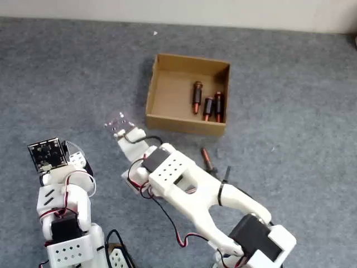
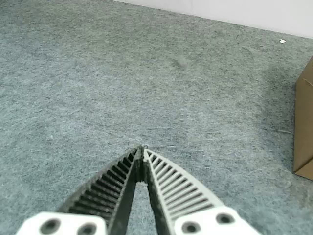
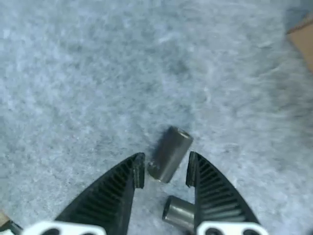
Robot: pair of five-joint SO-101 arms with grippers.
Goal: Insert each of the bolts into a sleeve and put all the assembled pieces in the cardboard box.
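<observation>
My right gripper is open, low over the carpet, with an upright-tilted grey sleeve lying between its fingertips, not clamped. A second grey sleeve lies closer in, by one finger. In the high view the right gripper sits just left of the cardboard box, which holds three assembled pieces. A loose reddish bolt lies on the carpet in front of the box. My left gripper is shut with nothing in it, hovering over bare carpet.
The left arm stands folded at the near left of the grey carpet. The right arm's white body lies diagonally beside the loose bolt. The box's corner shows in the left wrist view.
</observation>
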